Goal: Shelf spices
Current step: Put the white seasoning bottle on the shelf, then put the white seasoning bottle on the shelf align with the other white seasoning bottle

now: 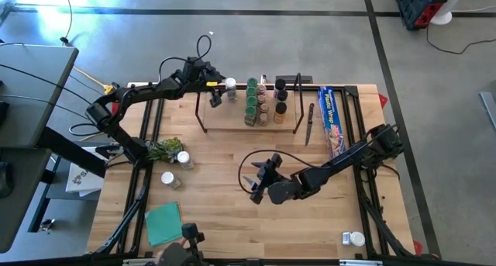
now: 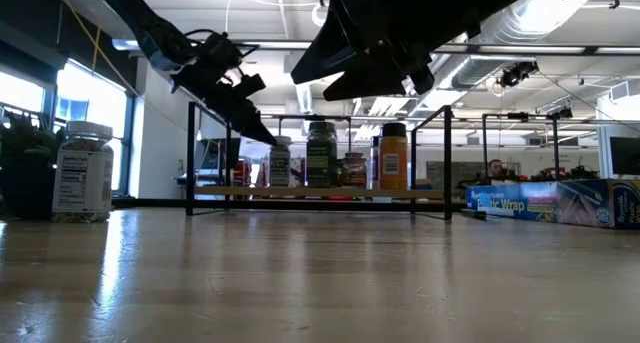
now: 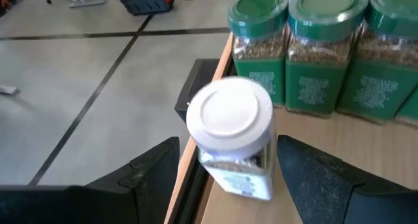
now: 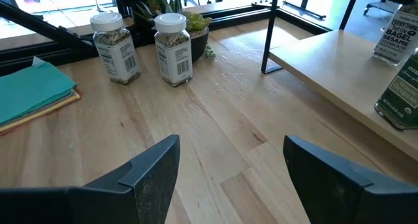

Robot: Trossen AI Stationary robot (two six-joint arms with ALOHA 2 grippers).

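From above we see the left gripper at the shelf's left end; its wrist view reveals fingers wide around a white-lidded jar standing there. The right gripper hovers mid-table, spread and empty.

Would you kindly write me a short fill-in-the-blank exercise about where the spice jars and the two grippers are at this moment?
1. The left gripper straddles a clear jar with a ____ lid on the wooden shelf board.
2. Behind that jar stand jars with ____ lids.
3. The right gripper hangs open and holds ____.
4. Beside the plant stand ____ white-lidded jars.

Missing words: white; green; nothing; two
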